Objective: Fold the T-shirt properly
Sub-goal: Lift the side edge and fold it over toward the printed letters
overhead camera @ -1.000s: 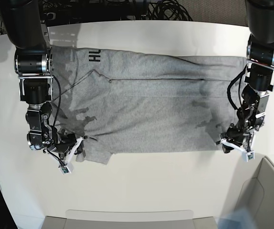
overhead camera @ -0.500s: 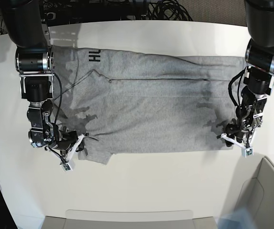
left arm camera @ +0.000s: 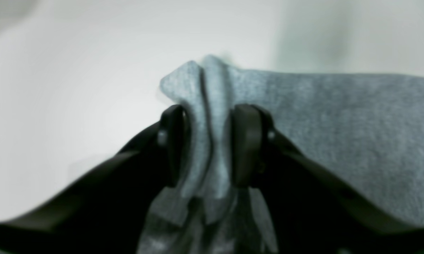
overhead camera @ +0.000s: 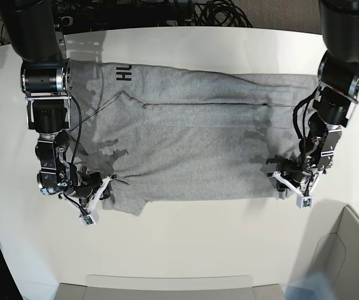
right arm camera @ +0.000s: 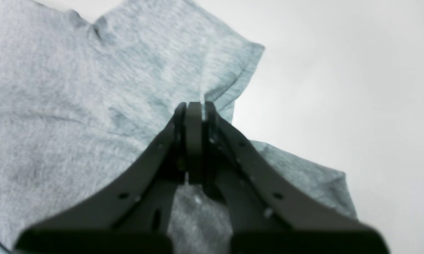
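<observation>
The heather-grey T-shirt (overhead camera: 198,144) lies spread flat across the white table (overhead camera: 198,244), with black lettering (overhead camera: 124,74) at its far left edge. My left gripper (overhead camera: 287,181) is at the shirt's near right corner. In the left wrist view its pads (left arm camera: 245,141) press a bunched fold of grey cloth (left arm camera: 208,106) between them. My right gripper (overhead camera: 101,190) sits at the near left sleeve. In the right wrist view it (right arm camera: 195,106) is shut, with the sleeve's hem (right arm camera: 233,84) puckering into its tips.
A grey bin (overhead camera: 348,256) stands at the near right corner and a shallow tray (overhead camera: 167,284) lies along the front edge. Dark cables (overhead camera: 217,12) run behind the table. Both arms' shadows fall on the cloth.
My left gripper has slid leftward onto the shirt's corner and its jaws have drawn in on the cloth. The right gripper has barely moved.
</observation>
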Controlling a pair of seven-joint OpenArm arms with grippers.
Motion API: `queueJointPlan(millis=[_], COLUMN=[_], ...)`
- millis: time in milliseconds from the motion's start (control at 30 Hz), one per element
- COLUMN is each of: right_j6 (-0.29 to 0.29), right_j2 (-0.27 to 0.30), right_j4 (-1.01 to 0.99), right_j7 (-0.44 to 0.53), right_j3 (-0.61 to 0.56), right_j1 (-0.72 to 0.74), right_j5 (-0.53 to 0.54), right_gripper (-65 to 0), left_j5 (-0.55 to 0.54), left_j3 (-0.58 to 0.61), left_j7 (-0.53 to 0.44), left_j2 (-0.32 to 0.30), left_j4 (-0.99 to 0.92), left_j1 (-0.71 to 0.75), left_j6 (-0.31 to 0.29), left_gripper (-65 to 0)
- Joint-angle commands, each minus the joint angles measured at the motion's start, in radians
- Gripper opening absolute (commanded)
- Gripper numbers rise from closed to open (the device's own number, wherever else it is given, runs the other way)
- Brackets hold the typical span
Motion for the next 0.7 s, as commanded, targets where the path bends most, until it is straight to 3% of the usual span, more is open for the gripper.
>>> queueJointPlan(millis=[0, 133, 300, 467, 667], right_j6=[0.003, 0.003, 0.003, 0.005, 0.005], right_j2=[0.007, 0.007, 0.007, 0.009, 0.009], right_j4=[0.019, 0.046, 0.147, 0.184, 0.365], right_j7=[0.02, 0.02, 0.011, -0.038, -0.128], right_j3=[0.005, 0.001, -0.001, -0.001, 0.005], right_j1=[0.038, 0.044, 0.035, 0.023, -0.057], right_j5=[0.01, 0.01, 0.01, 0.01, 0.01], right_gripper=[-65.0, -65.0, -65.0, -65.0, -65.0], left_j5=[-0.005, -0.005, -0.006, -0.006, -0.005], left_j3=[-0.005, -0.005, -0.098, -0.192, -0.27], left_j7=[-0.026, -0.059, -0.111, -0.056, 0.004], left_j2=[-0.013, -0.014, -0.014, -0.016, -0.053], left_j4=[0.009, 0.008, 0.012, 0.08, 0.255], left_j1=[-0.035, -0.035, -0.032, 0.009, 0.126], left_j6=[-0.004, 0.016, 0.039, 0.038, 0.042], left_gripper=[-47.1, -55.3, -58.3, -58.6, -58.6])
